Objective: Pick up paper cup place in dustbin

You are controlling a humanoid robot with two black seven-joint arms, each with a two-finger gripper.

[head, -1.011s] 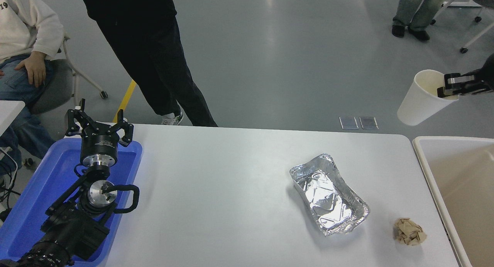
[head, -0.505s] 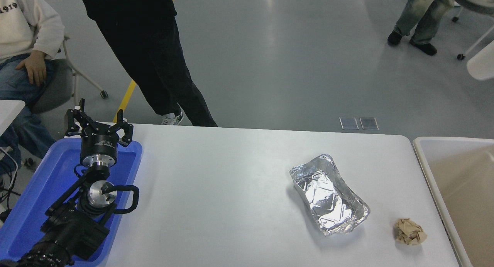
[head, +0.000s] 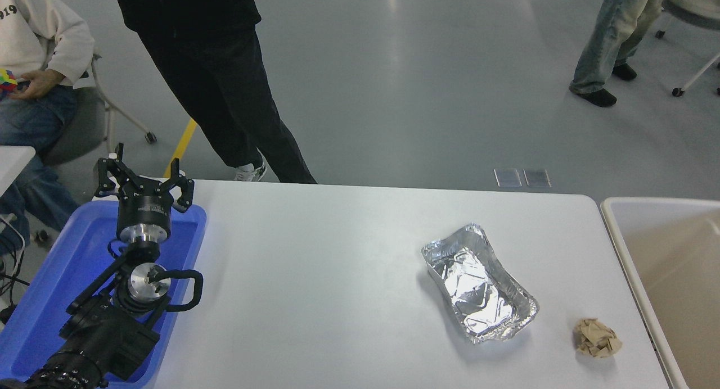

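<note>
At the bottom left of the frame, the left gripper is parked over the blue plastic tray, and its fingers are spread wide with nothing in them. At the lower right of the white table lies a crumpled brown paper ball. A little farther in sits a silver foil tray. At the right edge is the dustbin, big and beige. Only part of its inside shows, and no cup can be seen there.

The paper cup is not in the picture now, and neither is the right gripper, so I cannot tell where the cup is or what those jaws are doing.

A paper cup is very light and soft. It squashes if you squeeze hard, so it is best to pinch it gently at the rolled rim, which is the stiff part.

A second ago the cup was at the upper right, above the dustbin, pinched by its rim in the right gripper. Half a second ago only a white bit showed at the right edge. Far off at the top, people stand and sit.
</note>
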